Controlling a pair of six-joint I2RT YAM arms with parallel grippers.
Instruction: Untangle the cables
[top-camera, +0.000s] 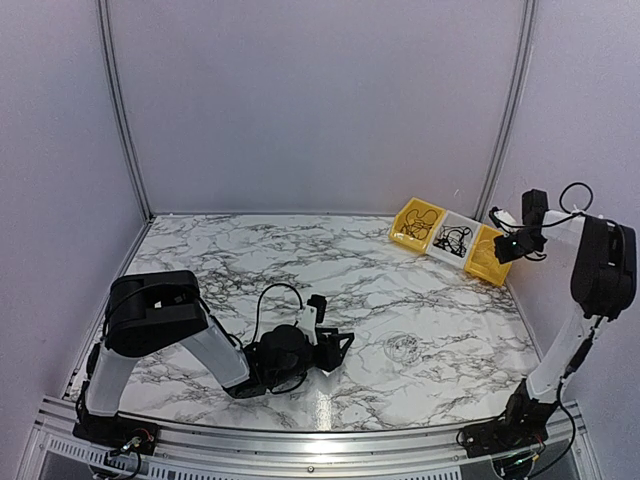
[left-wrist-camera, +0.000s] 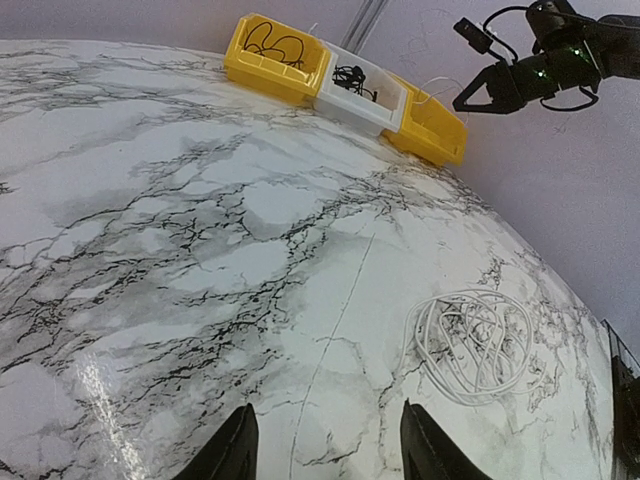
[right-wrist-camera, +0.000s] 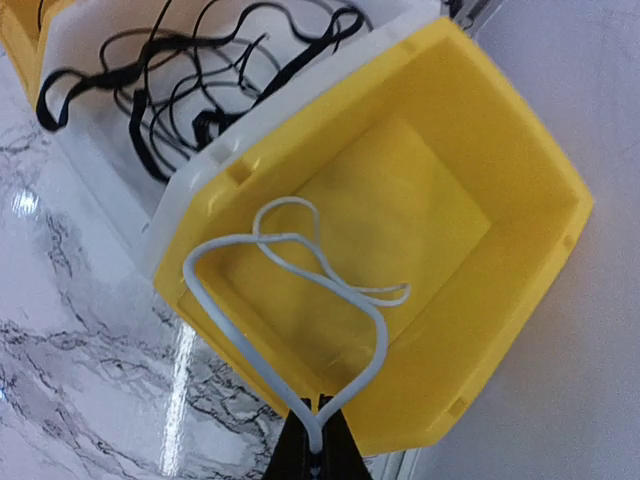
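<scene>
The right hand (right-wrist-camera: 318, 452) is clenched on a white cable (right-wrist-camera: 383, 350) looping over the yellow bin (right-wrist-camera: 520, 270) ahead. The left hand (left-wrist-camera: 328, 445) stands released, a white tangle (left-wrist-camera: 470, 345) ahead to its right.

Left arm (top-camera: 150, 320): folded low, forearm stretched forward.
Left gripper (left-wrist-camera: 330, 445): jaws apart, holding nothing.
Right arm (top-camera: 600, 270): upright, elbow high.
Right gripper (right-wrist-camera: 318, 455): jaws closed, pinching a white cable (right-wrist-camera: 240, 240).

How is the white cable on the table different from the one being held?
The table cable lies in a dense coil; the held cable shows few loops. The table cable rests on the table; the held cable hangs from the right gripper over a yellow bin. Both are white.
</scene>
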